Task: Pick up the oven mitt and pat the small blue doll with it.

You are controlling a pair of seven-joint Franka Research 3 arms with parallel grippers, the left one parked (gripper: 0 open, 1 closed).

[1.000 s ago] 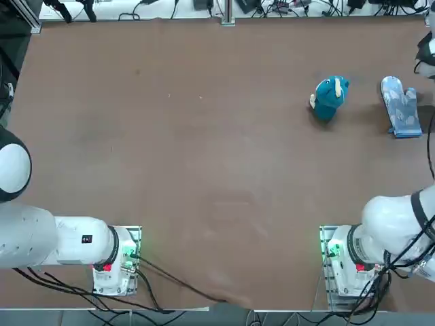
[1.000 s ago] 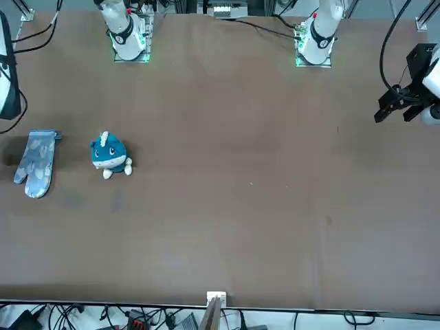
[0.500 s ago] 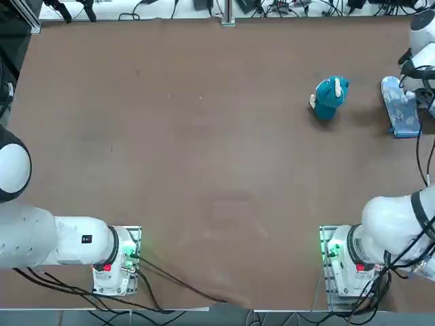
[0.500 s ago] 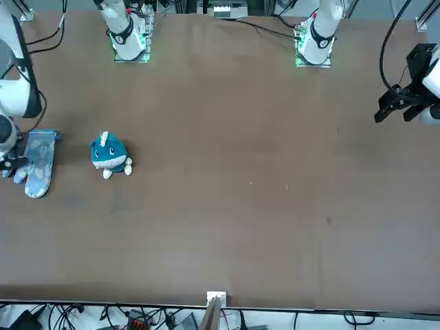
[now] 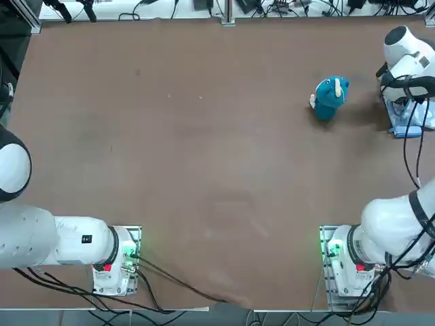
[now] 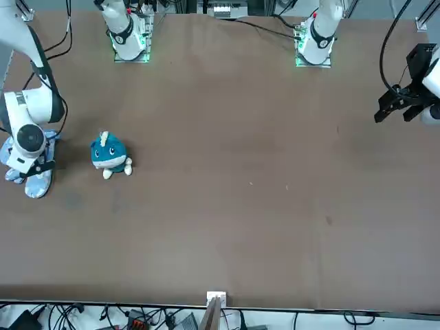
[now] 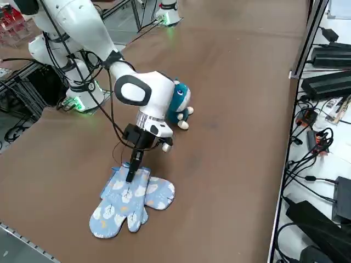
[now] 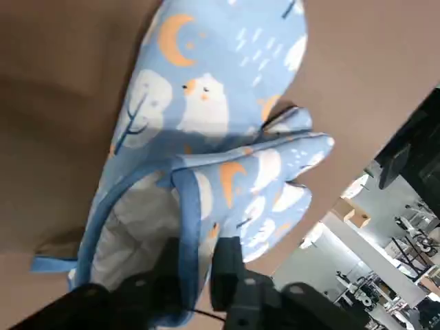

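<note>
Working left to right from the robot's side, I have the small blue doll [image 5: 329,98] first, resting on the counter [image 5: 204,170] towards its far right corner, with its face turned to the far edge. It sits apart from the oven mitt [image 7: 118,205], which is farther right, near the counter's right edge. The mitt is light blue, with white and orange patterning and a pale lining showing at its open cuff. Another rounded mitt shape shows beneath; I can't tell whether it is separate. My right end effector [image 8: 198,251] is down at the cuff, its fingers [image 8: 227,268] narrowly parted, with the cuff's edge between them. I can't confirm a firm hold.
</note>
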